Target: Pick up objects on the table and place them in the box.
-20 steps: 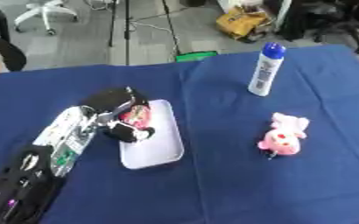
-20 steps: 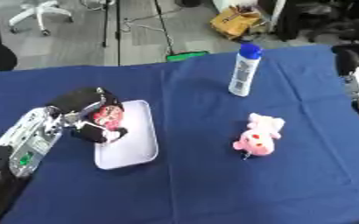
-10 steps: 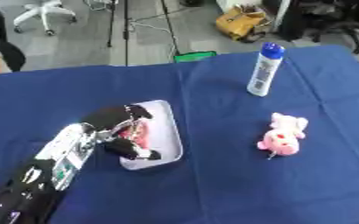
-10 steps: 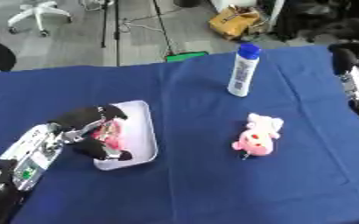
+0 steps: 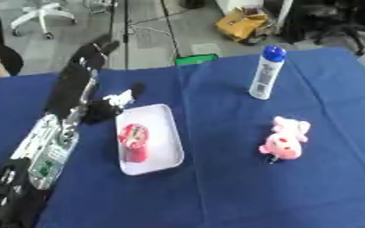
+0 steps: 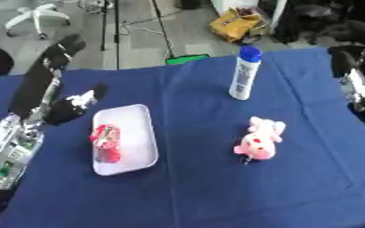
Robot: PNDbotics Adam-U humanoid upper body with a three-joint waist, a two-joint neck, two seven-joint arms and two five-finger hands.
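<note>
We hold our left hand (image 5: 80, 84) raised above the blue surface (image 5: 216, 187), fingers straight and open, gripping nothing, just left of the white tray (image 5: 164, 133). A red object (image 5: 133, 141) lies in the tray. The pink plush toy (image 5: 285, 140) and white bottle (image 5: 265, 73) sit well apart to the right. Our right hand (image 6: 357, 80) shows at the right edge; we cannot tell its fingers' state.

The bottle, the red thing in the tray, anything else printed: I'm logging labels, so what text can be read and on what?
Bottle: its label has dark marks, too blurred to read.
Red thing in the tray: pale markings, unreadable.
Pink toy: no text seen.
Nothing legible anywhere.
</note>
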